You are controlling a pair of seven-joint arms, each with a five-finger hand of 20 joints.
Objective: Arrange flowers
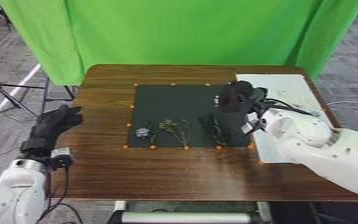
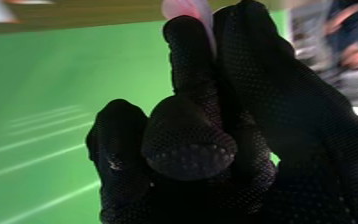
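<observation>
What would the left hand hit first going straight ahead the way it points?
Probably the green curtain behind the table, though the left hand's height is hard to judge.

Big green curtain (image 1: 193, 35) hung past the right robot hand (image 1: 236, 97), wooden surface (image 1: 158, 182) below, gray floor (image 1: 346, 62) around lol.

Free passage along the brown wooden table (image 1: 158, 175)'s near edge.
Thin green-stemmed flowers (image 1: 167, 125) make obstacle on the black square mat (image 1: 171, 100)'s near half.
</observation>
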